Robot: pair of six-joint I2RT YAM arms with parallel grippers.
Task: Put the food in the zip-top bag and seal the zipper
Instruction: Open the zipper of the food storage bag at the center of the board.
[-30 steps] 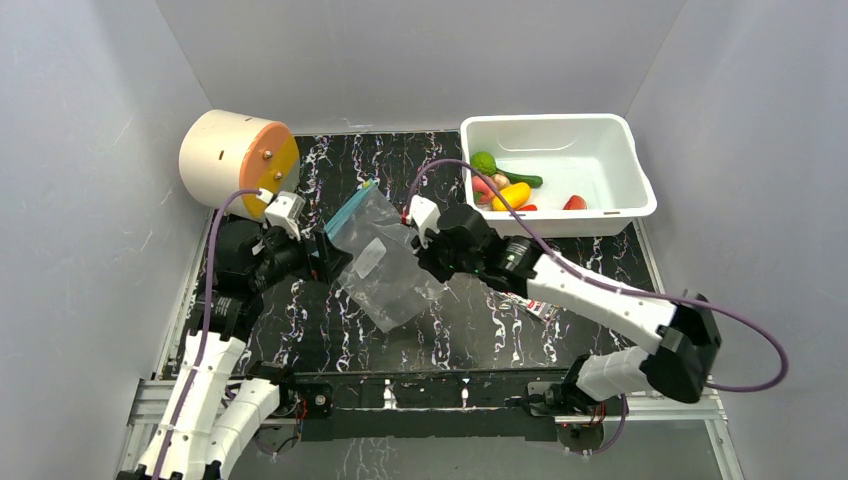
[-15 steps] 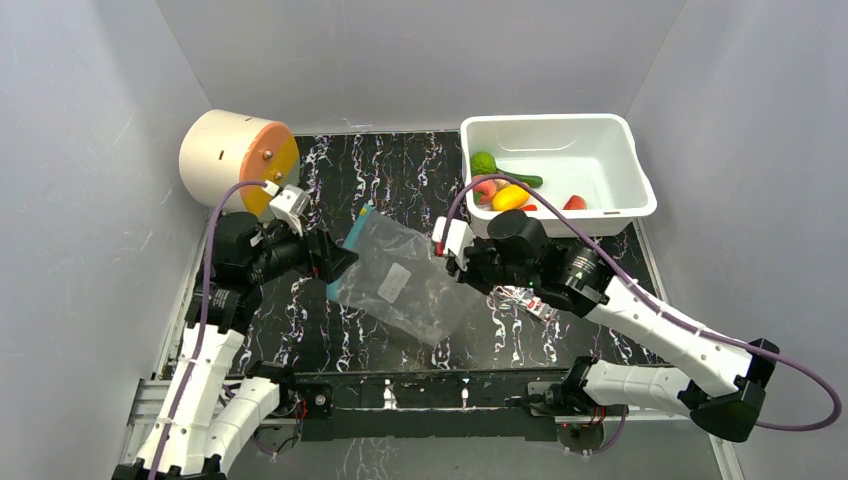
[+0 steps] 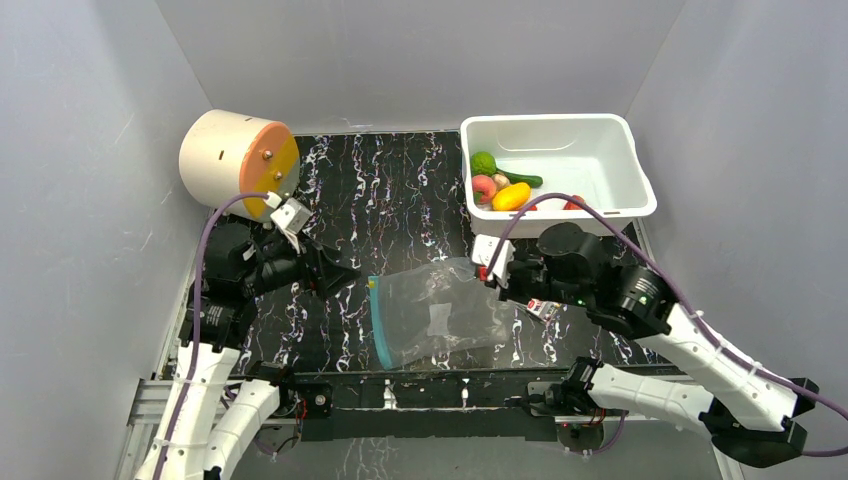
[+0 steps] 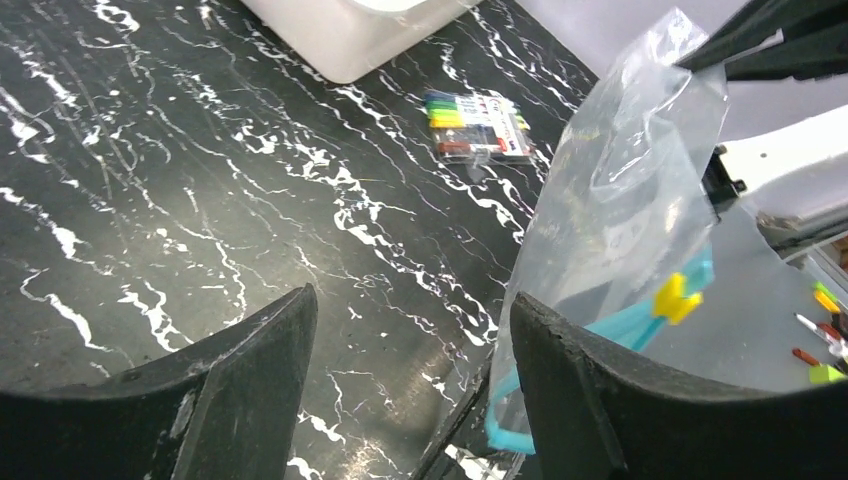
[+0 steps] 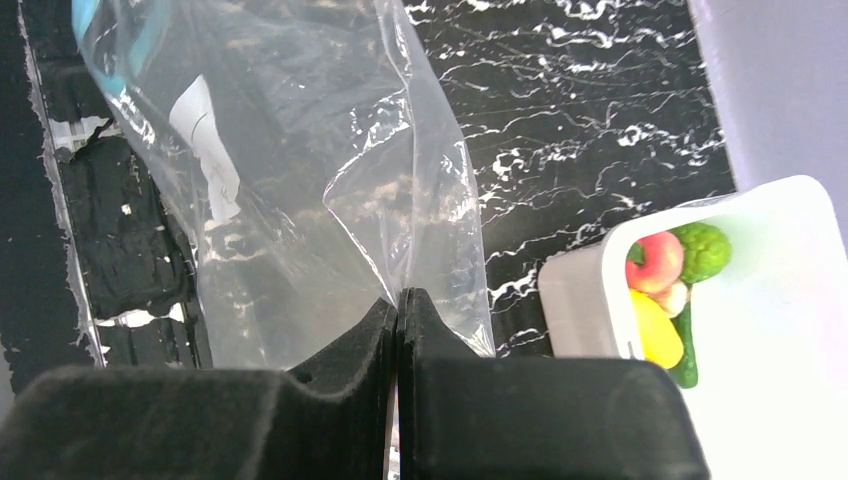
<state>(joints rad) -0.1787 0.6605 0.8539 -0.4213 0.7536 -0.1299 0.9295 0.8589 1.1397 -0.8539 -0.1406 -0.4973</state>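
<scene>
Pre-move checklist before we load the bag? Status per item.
1. Right gripper clamped on the clear crinkly zip-top bag: ok, fingers shut on the plastic.
2. Left gripper holding the bag: not ok, jaws open and empty.
3. Mouth open along the blue-teal zipper strip: cannot tell.
4. Toy fruits and vegetables in the bag: not ok, all in the white plastic bin.
5. Bag empty and ready to load: ok, nothing visible inside.
</scene>
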